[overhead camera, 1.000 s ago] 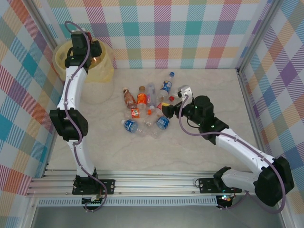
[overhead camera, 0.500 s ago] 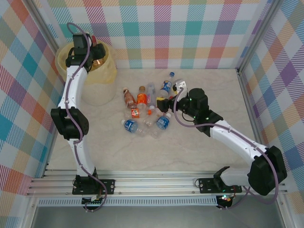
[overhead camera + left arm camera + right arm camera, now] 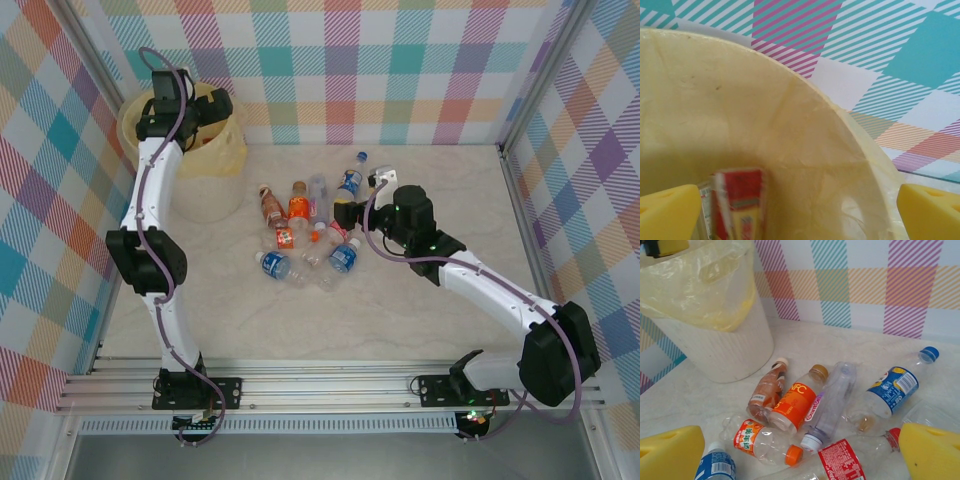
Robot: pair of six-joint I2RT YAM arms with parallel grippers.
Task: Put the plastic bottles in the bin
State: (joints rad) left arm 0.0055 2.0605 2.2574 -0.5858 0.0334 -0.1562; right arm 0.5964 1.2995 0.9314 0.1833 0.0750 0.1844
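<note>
My left gripper (image 3: 212,106) hangs open over the bin (image 3: 222,158), a white tub lined with a pale yellow bag (image 3: 740,100). In the left wrist view a blurred bottle with a red and yellow label (image 3: 742,200) lies loose inside the bin, clear of both yellow fingers (image 3: 670,212). Several plastic bottles (image 3: 308,232) lie in a heap mid-table. My right gripper (image 3: 800,460) is open high over that heap, above an orange-capped bottle (image 3: 760,440) and a red-labelled one (image 3: 845,462). An orange NFC bottle (image 3: 796,400), a brown one (image 3: 767,390) and a clear one (image 3: 832,395) lie just beyond.
A blue-labelled bottle (image 3: 892,387) lies at the far right of the heap and another blue one (image 3: 715,465) by my right gripper's left finger. Plaid walls (image 3: 400,70) close in the table on three sides. The bin stands in the back left corner.
My left gripper has opened over the bin and the bottle it held has dropped inside. My right arm has moved only a little above the heap, still open.
</note>
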